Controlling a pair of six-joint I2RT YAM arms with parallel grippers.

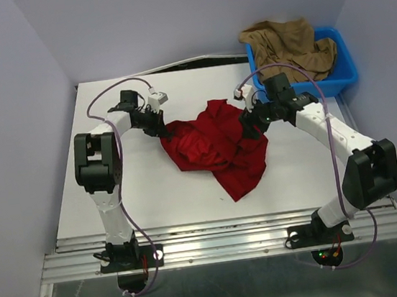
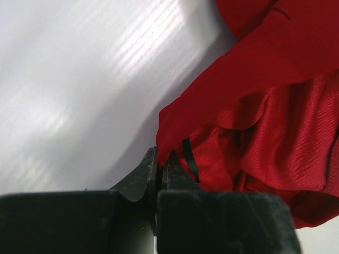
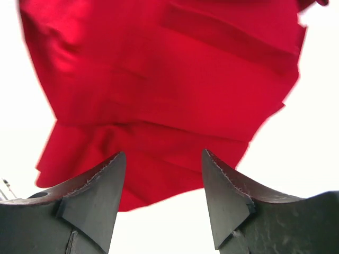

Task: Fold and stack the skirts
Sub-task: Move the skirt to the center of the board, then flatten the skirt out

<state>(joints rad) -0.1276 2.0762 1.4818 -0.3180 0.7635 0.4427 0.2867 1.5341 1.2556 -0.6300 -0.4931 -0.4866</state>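
Red skirt (image 1: 216, 146) sits crumpled mid-table. The left gripper (image 2: 158, 164) is pinched tight on its edge and the right gripper (image 3: 163, 159) hangs open over it, probably to spread it flat. Tan skirt (image 1: 288, 50) is in the bin (image 1: 344, 69).

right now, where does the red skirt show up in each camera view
Top external: red skirt crumpled mid-table, between left gripper and right gripper.
Left wrist: right half, its edge pinched in the shut jaws at the bottom.
Right wrist: fills top and middle, beyond the open jaws.
Shared landmark: the white table under it.
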